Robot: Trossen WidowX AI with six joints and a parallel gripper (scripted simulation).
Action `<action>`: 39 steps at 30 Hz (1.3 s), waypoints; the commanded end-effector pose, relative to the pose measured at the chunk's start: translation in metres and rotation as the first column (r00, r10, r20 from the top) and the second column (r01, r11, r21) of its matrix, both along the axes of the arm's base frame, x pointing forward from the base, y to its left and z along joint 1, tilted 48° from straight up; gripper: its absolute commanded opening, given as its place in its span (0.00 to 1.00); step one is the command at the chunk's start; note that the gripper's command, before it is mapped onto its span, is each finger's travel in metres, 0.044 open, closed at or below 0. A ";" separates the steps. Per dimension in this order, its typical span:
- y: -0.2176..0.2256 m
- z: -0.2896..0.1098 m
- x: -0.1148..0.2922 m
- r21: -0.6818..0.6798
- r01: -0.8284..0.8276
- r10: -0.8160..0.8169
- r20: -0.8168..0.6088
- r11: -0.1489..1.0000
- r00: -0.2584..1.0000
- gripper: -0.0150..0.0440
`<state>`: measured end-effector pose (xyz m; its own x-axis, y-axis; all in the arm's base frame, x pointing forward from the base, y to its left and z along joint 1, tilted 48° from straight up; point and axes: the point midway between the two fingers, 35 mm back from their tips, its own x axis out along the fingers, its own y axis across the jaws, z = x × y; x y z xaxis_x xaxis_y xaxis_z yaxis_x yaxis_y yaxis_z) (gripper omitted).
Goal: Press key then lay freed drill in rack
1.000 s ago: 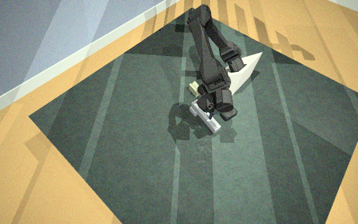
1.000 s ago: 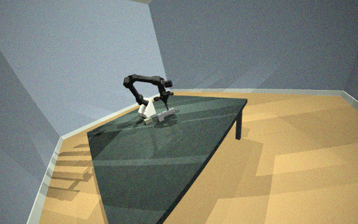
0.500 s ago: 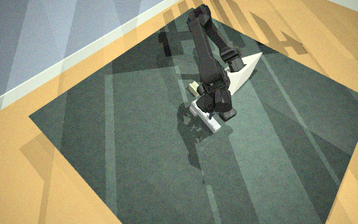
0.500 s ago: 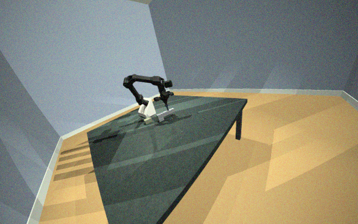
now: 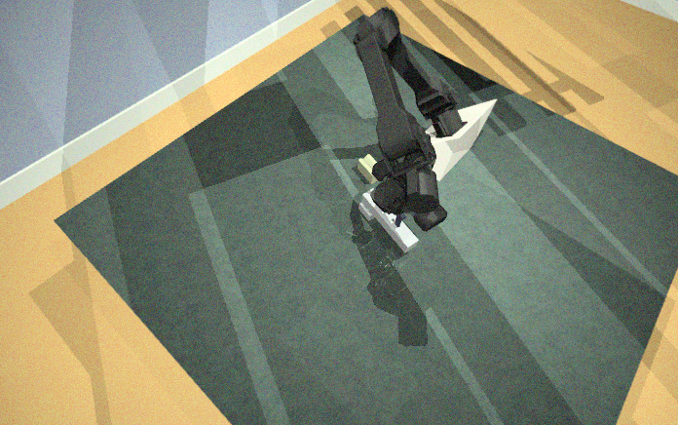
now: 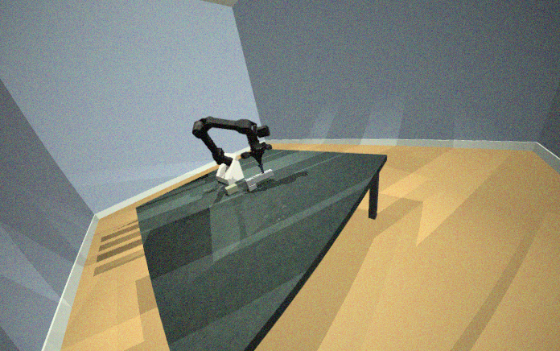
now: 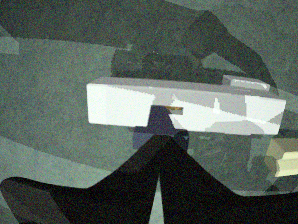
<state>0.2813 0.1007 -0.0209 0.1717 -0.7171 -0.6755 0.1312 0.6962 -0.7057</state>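
Note:
A long white block [image 5: 399, 234] [image 6: 265, 175] [image 7: 120, 104] lies on the dark green table, with a small grey-white piece [image 7: 246, 82] at one long side. A dark navy piece [image 7: 160, 119], possibly the drill, overlaps the block's middle in the wrist view. A small orange sliver [image 7: 174, 108] beside it may belong to the key. My gripper [image 6: 261, 168] [image 7: 160, 142] is shut with nothing seen between its fingers, pointing down at the navy piece. Contact is unclear, and the fingertips hide part of it. A pale yellow grooved block [image 5: 368, 164] [image 6: 234, 188] [image 7: 286, 164], apparently the rack, lies beyond one end of the white block.
The white arm base [image 5: 465, 141] [image 6: 234, 171] stands behind the blocks. The dark green table [image 5: 300, 300] [image 6: 248, 264] has a dark edge and leg in the exterior view. Arm shadows and light bands cross the table around the blocks.

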 end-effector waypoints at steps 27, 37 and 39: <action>-0.017 -0.017 -0.005 -0.002 0.022 -0.022 -0.022 1.000 1.000 0.25; -0.021 -0.020 -0.005 -0.002 0.022 -0.022 -0.022 1.000 1.000 0.25; -0.022 -0.021 -0.005 -0.002 0.022 -0.022 -0.022 1.000 1.000 0.25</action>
